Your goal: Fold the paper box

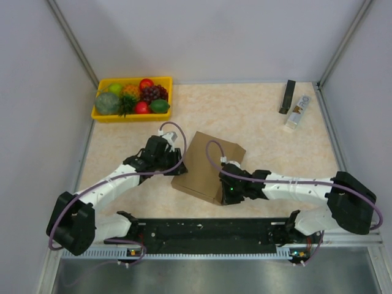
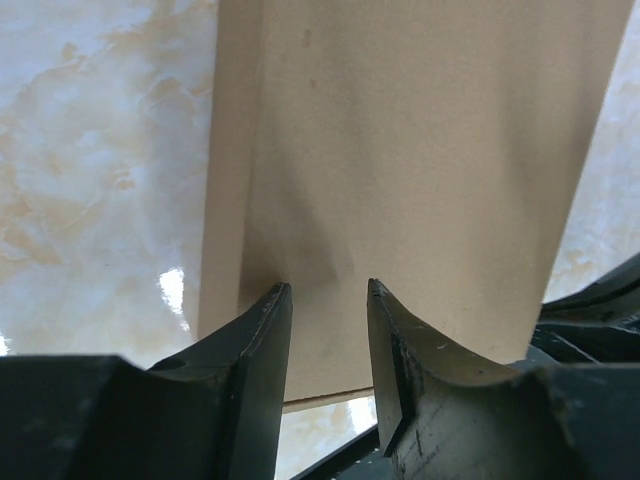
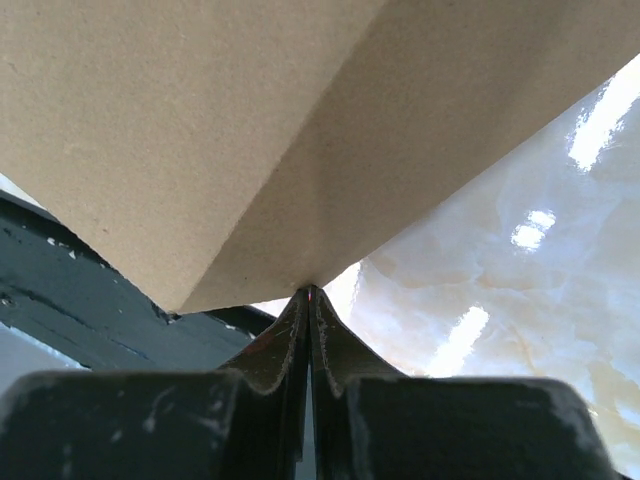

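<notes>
The paper box [image 1: 205,160] is a closed brown cardboard box lying at an angle in the middle of the table. My left gripper [image 1: 169,157] is at its left edge. In the left wrist view the left gripper [image 2: 328,290] is open by a narrow gap, with its fingertips [image 2: 278,296] against the box's flat face [image 2: 420,150] and nothing between them. My right gripper [image 1: 229,193] is at the box's near right corner. In the right wrist view the right gripper [image 3: 308,292] is shut, with its tips touching the box's lower edge [image 3: 300,150] from below.
A yellow tray [image 1: 131,117] of fruit stands at the back left. A black bar [image 1: 286,97] and a small white bottle [image 1: 296,113] lie at the back right. A black rail [image 1: 202,229] runs along the near edge. Grey walls enclose the table on three sides.
</notes>
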You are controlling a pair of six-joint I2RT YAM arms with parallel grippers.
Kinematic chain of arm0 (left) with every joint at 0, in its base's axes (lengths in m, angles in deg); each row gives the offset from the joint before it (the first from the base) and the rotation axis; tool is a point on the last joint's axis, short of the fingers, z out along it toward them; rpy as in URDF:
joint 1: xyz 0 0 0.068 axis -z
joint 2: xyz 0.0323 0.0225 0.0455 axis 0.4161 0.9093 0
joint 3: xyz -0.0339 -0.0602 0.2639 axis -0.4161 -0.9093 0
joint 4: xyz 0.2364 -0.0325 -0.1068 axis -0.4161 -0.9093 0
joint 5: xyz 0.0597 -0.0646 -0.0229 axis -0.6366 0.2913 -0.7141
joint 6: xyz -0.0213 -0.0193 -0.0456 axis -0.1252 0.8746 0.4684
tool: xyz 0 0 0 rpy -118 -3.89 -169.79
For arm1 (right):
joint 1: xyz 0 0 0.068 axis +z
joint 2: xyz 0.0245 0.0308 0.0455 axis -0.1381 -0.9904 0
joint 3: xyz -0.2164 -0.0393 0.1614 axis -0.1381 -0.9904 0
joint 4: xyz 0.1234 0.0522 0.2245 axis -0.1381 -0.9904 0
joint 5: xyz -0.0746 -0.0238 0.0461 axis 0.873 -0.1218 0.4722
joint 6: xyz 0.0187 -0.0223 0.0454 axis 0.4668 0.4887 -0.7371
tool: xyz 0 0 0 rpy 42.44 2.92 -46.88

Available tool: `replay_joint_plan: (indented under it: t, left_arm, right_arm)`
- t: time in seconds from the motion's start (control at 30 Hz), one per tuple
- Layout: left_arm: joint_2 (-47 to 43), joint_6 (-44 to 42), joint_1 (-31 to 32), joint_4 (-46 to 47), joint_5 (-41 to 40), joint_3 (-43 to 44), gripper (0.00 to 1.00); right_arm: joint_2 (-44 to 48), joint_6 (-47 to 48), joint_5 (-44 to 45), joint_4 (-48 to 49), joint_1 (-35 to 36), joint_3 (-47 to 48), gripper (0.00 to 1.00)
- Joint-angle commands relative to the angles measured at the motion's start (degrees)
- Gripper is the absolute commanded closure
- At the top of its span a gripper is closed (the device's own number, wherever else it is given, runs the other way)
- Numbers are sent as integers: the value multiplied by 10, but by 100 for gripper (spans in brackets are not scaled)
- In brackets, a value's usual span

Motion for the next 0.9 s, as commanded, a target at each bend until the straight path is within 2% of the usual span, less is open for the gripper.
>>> replay_joint_plan:
  t: [0.0, 0.23, 0.37, 0.53, 0.63, 0.73, 0.77, 0.83, 0.87]
  left_arm:
    - [2, 28, 5, 19, 61, -43, 59]
    - [-7, 45, 12, 40, 74, -69, 61]
    - [-1, 60, 23, 62, 80, -86, 62]
    - [-2, 82, 34, 85, 86, -114, 62]
    - [-6, 87, 35, 93, 88, -123, 62]
    - [-28, 81, 35, 72, 82, -115, 62]
    - [-47, 75, 34, 59, 79, -98, 59]
    - [-62, 45, 34, 3, 59, -63, 53]
    - [-70, 36, 33, -18, 49, -16, 47]
  right_arm:
    - [29, -46, 3, 142, 9, -40, 100]
    - [77, -109, 1, 284, 9, -124, 100]
    - [90, -137, 3, 338, 9, -138, 100]
    - [58, -158, -18, 458, 9, -158, 100]
    - [28, -168, -14, 494, 14, -170, 100]
    - [52, -150, -5, 464, 15, -166, 100]
    - [66, -128, -3, 398, 15, -160, 100]
    - [138, -115, 55, 286, 15, -139, 100]
    - [166, -91, 68, 191, 13, -131, 97]
